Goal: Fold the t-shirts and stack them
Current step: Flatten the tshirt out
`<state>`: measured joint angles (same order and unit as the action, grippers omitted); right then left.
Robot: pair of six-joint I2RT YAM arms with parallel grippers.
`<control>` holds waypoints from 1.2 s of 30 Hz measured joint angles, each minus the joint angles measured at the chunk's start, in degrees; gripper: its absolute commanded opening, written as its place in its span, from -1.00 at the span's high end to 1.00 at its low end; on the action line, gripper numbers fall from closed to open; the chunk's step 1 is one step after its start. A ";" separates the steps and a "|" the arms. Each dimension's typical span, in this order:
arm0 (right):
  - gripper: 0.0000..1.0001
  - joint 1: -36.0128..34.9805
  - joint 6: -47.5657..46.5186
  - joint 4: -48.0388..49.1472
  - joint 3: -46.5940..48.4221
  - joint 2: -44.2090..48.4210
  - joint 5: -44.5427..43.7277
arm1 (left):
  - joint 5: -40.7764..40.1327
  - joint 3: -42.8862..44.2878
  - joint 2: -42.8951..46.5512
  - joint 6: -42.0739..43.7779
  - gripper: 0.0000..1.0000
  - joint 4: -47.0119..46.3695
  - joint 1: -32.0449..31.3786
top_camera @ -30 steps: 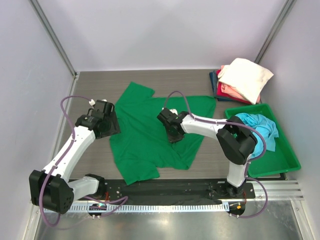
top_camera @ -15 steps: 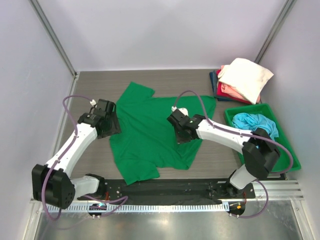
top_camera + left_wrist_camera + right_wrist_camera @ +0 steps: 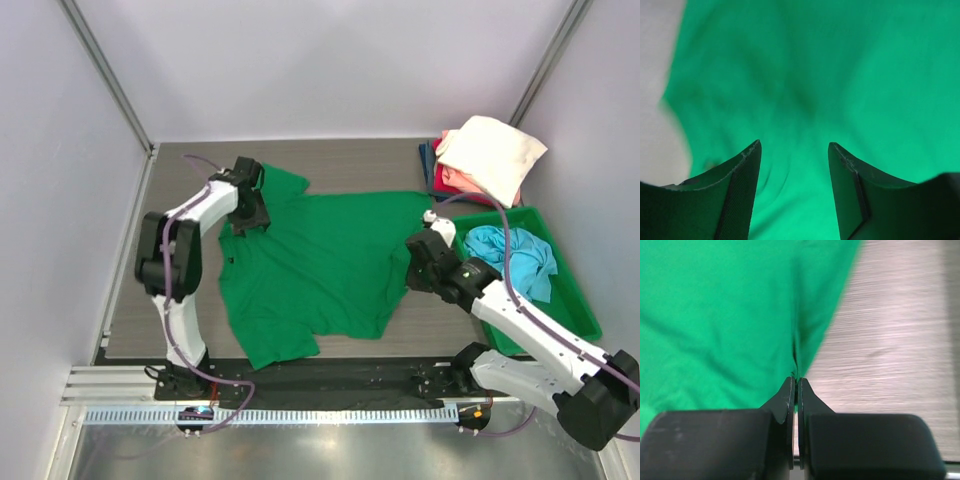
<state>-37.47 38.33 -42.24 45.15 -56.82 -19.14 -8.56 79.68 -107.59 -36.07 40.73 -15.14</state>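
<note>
We judge the green t-shirt (image 3: 320, 270), spread mid-table, needs smoothing, so we should tug gently and evenly from both sides; our right gripper (image 3: 796, 382), reaching in from the near right, is clamped on its right edge; our left gripper (image 3: 794, 147), jaws apart, hovers over the far-left sleeve.

Plain pale walls (image 3: 330, 60) enclose a grey wood-grain table (image 3: 370, 160).

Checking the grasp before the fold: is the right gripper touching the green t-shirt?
Touching. The right wrist view shows the right gripper shut, with a pinched ridge of the green t-shirt running into its fingertips.
</note>
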 measured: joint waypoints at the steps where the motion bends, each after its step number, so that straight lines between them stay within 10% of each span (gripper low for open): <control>1: 0.98 1.66 0.20 0.00 -0.81 0.81 0.07 | 0.66 2.67 -3.63 -0.09 -0.10 -0.24 0.37; 22: 0.98 15.69 -4.24 7.78 4.33 -18.53 4.59 | 16.15 56.48 -39.43 -4.15 -0.18 13.18 15.72; 28: 0.98 17.55 -4.09 11.34 3.48 -19.47 8.15 | 13.42 39.28 -27.19 -3.72 -0.29 13.51 17.44; 36: 0.98 18.18 -1.79 12.48 -4.17 -11.17 9.53 | 5.99 -8.17 22.64 -4.48 -0.31 7.30 16.94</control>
<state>-19.29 36.53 -29.76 40.97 -67.99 -9.61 -2.57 71.50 -84.95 -40.56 48.03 1.80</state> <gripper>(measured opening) 0.041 0.655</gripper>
